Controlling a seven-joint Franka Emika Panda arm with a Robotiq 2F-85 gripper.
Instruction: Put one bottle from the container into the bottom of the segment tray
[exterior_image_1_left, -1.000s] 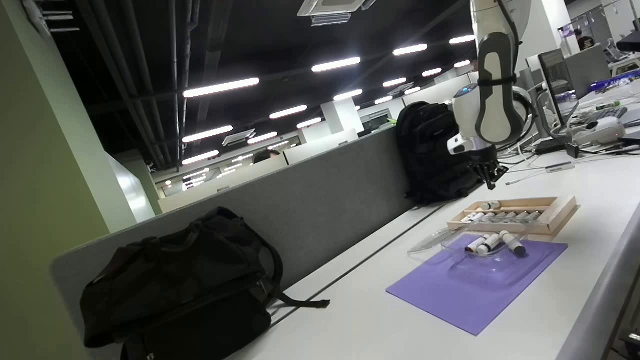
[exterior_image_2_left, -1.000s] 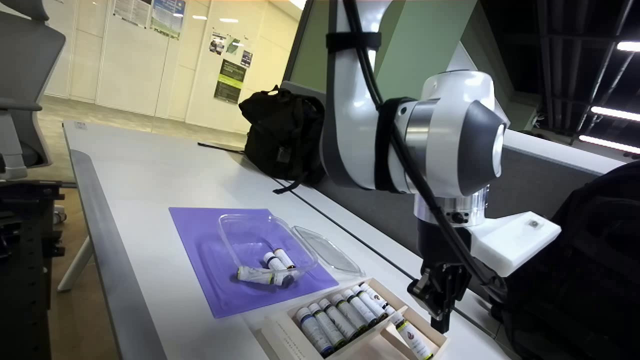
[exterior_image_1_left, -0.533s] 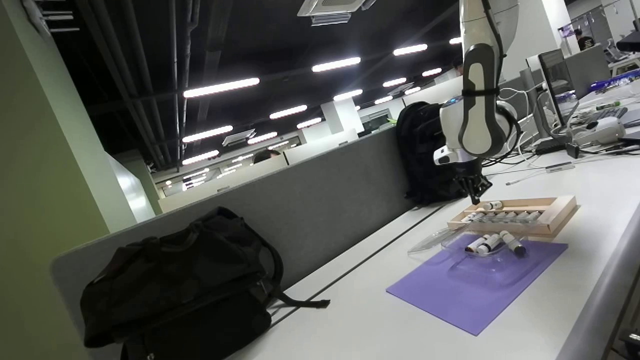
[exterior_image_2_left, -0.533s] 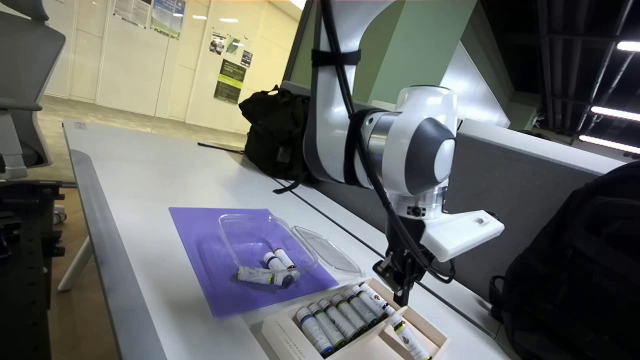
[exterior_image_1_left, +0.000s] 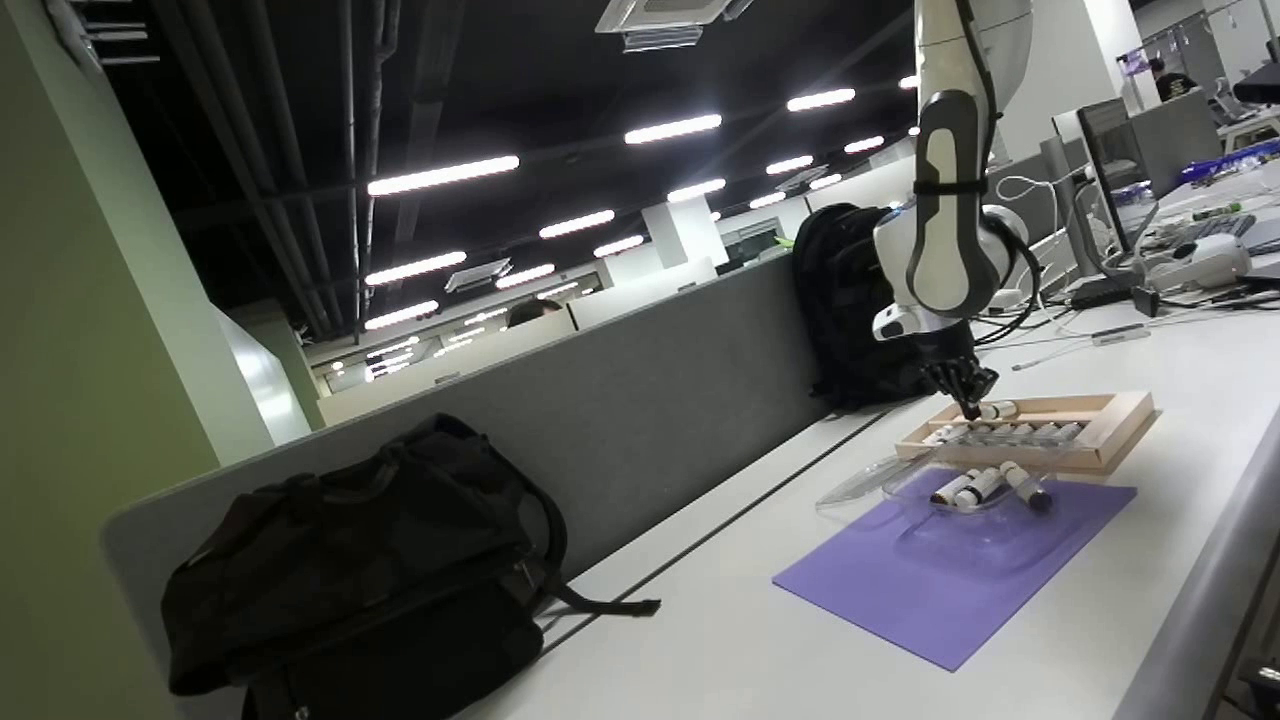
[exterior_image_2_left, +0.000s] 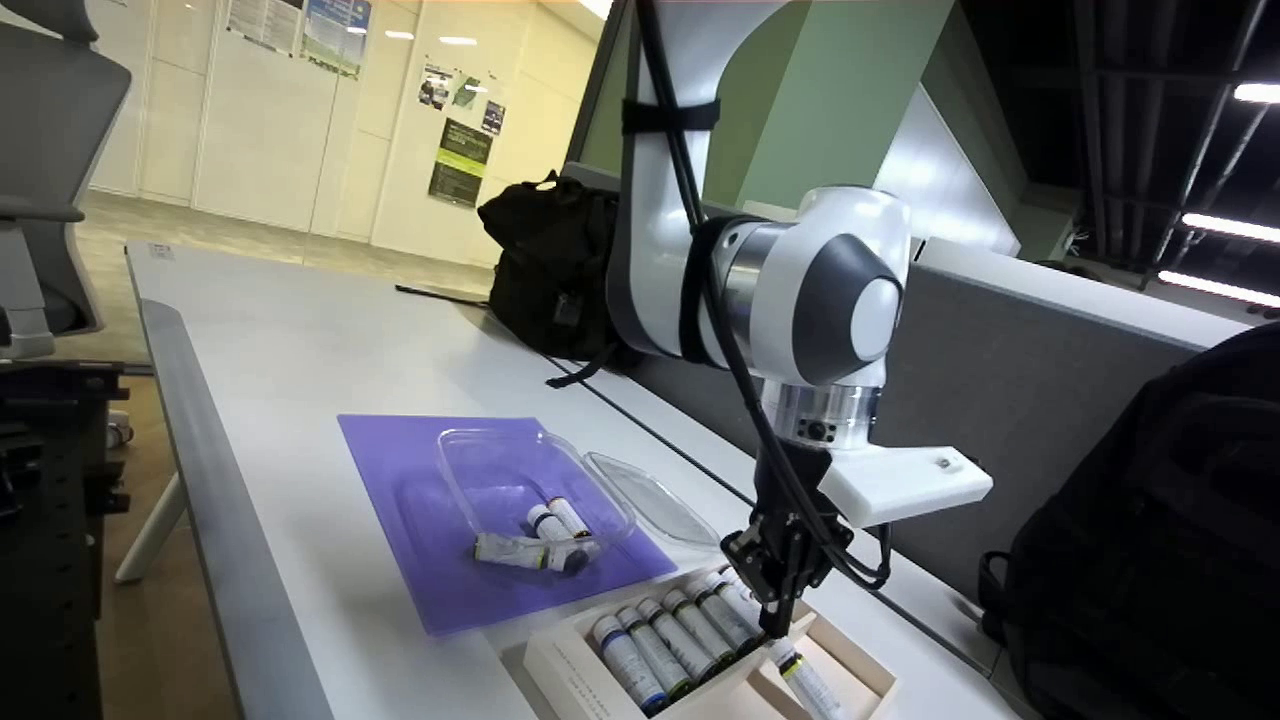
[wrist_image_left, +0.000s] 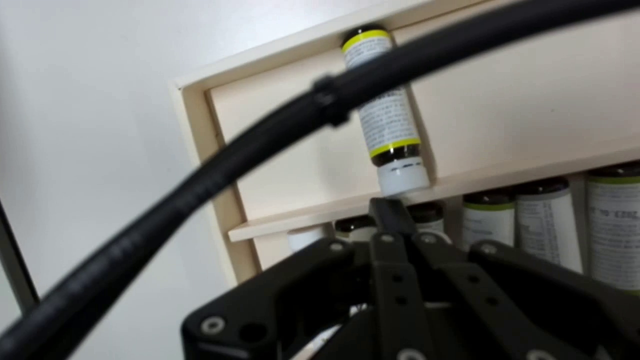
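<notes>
My gripper (wrist_image_left: 395, 215) is closed with nothing held, tips down at the divider (wrist_image_left: 310, 212) beside the loose bottle (wrist_image_left: 387, 117) in the segment tray (exterior_image_2_left: 570, 680).
I'm taking that one as the task bottle: it lies slantwise, white cap (wrist_image_left: 403, 176) at the divider; contact with my fingers unclear. Likely light, stiff, smooth, quick to roll; maybe glass, so no hard squeeze. I'd spread the fingers and grip across the mid-label, not the short cap. Further out, the clear container (exterior_image_2_left: 490, 432) on the purple mat (exterior_image_2_left: 440, 600) holds three bottles (exterior_image_2_left: 549, 527). Versus half a second ago: gripper lower and further in over the tray, loose bottle shifted slightly along it, container bottles unmoved.
</notes>
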